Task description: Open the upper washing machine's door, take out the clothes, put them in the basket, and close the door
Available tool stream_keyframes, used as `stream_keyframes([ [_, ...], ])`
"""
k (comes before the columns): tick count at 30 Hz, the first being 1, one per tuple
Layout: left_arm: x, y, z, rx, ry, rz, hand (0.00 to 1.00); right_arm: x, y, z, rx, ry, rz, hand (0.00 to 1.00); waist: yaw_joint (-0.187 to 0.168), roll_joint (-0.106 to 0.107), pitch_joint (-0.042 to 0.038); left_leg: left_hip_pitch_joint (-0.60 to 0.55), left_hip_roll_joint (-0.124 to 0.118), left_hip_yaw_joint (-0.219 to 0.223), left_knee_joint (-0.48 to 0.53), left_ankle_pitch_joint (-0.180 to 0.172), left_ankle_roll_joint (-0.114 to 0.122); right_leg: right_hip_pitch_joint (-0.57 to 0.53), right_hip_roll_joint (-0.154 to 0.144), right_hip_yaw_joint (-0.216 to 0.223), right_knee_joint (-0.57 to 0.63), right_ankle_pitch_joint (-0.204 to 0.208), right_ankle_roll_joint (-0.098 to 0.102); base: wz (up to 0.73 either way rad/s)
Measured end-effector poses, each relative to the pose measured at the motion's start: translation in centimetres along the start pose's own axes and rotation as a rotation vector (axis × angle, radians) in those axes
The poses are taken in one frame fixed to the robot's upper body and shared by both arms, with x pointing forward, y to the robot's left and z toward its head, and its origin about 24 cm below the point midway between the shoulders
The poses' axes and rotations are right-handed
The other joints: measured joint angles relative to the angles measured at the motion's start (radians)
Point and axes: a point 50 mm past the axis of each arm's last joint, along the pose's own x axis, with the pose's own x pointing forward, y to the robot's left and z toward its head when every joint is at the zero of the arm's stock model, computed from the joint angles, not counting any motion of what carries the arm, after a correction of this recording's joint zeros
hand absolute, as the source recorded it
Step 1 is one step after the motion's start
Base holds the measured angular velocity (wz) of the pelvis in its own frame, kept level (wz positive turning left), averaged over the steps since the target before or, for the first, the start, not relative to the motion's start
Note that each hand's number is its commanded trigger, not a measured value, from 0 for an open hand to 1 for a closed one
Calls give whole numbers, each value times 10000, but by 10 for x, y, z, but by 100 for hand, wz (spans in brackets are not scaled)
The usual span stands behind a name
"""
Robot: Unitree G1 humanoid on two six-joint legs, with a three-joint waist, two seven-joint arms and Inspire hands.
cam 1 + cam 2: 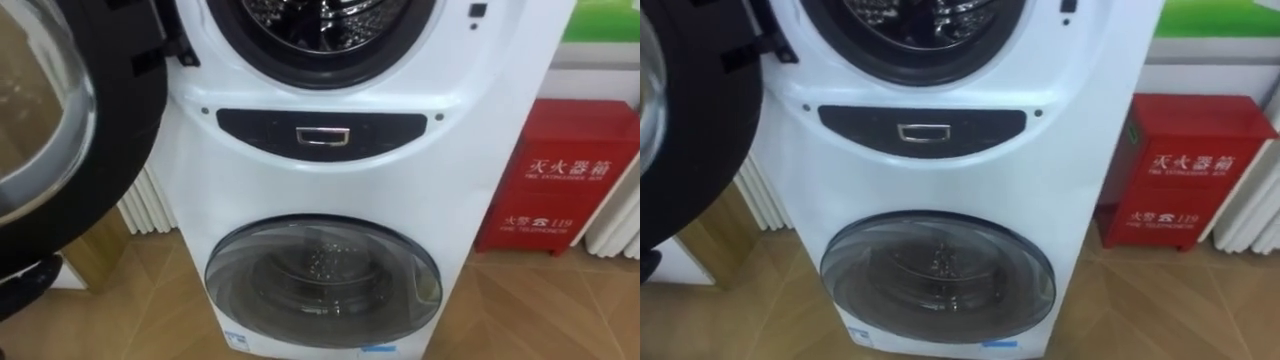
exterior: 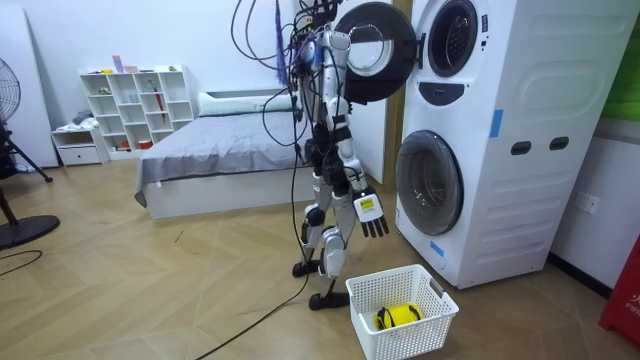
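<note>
I stand close in front of a white stacked washing machine [image 1: 400, 180]. Its upper round door [image 1: 90, 130] is swung open to my left, and the upper drum opening [image 1: 310, 30] shows dark metal where I can see in. The lower door [image 1: 322, 282] is closed, with a glass front. In the room view my right hand [image 2: 372, 215] hangs open beside my thigh and holds nothing. A white laundry basket [image 2: 430, 300] stands on the floor by my feet, with a yellow item [image 2: 400, 315] inside.
A red cabinet [image 1: 560, 180] stands right of the machine against the wall. A white radiator [image 1: 150, 205] sits to the left behind the open door. In the room view a bed [image 2: 220, 150] and a white shelf [image 2: 135, 105] lie behind me.
</note>
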Motion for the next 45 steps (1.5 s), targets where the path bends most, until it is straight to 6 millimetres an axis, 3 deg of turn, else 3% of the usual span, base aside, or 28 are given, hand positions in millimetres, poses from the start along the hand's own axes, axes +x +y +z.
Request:
stream_keyframes([
  [9, -34, -28, -21, 163, 51, -1272, 0, 5, 19, 8, -674, -33, 943, 0, -9, -82, -43, -336, -212, -485, 89, 95, 156, 22, -190, -307, -113, 4, 106, 20],
  [16, -58, -57, -41, 511, 601, -3077, 0, 7, 31, 15, -1211, -164, 1404, 0, -18, -148, -17, -486, -399, -639, 94, 206, 325, 26, -393, -489, -155, 61, 258, 15],
  [18, -69, -70, -47, 764, 736, -4063, 0, 7, 33, 14, -1238, -128, 1533, 0, -23, -185, 56, -569, -478, -659, 80, 248, 394, -25, -454, -444, -149, 81, 298, 14],
  [21, -81, -85, -55, 1471, 742, -5423, 0, 7, 36, 14, -1473, -98, 1734, 0, -41, -206, 67, -577, -512, -575, 48, 253, 416, -123, -462, -235, -119, 115, 360, -11],
  [25, -102, -119, -48, 2047, -59, -8254, 0, 9, 42, 20, -1767, -240, 1924, 0, -448, -186, 46, -579, -491, -345, -18, 253, 422, -193, -427, -31, -101, 143, 372, -22],
  [27, -113, -130, -50, 2446, -358, -9425, 0, 9, 41, 21, -1776, -284, 1905, 0, -676, -93, -18, -382, -444, -67, -179, 252, 422, -178, -382, 192, -111, 144, 371, -36],
  [29, -119, -134, -53, 2886, -431, -10091, 0, 9, 41, 21, -1772, -288, 1829, 0, -893, -51, -43, -289, -428, 22, -228, 252, 421, -186, -350, 336, -132, 144, 371, -31],
  [32, -126, -134, -61, 3277, -196, -10754, 0, 9, 41, 22, -1760, -302, 1780, 0, -905, -53, -45, -144, -396, 162, -228, 253, 421, -170, -303, 557, -133, 144, 371, -27],
  [38, -124, -124, -80, 4089, 505, -10896, 0, 9, 40, 22, -1654, -279, 1660, 0, -896, -134, -45, -97, -375, 180, -259, 252, 419, -155, -279, 549, -132, 143, 371, -3],
  [45, -126, -124, -86, 4188, 762, -10980, 0, 10, 41, 21, -1643, -93, 1595, 0, -925, -206, -60, -83, -375, 173, -266, 250, 416, -119, -279, 533, -118, 159, 347, 1],
])
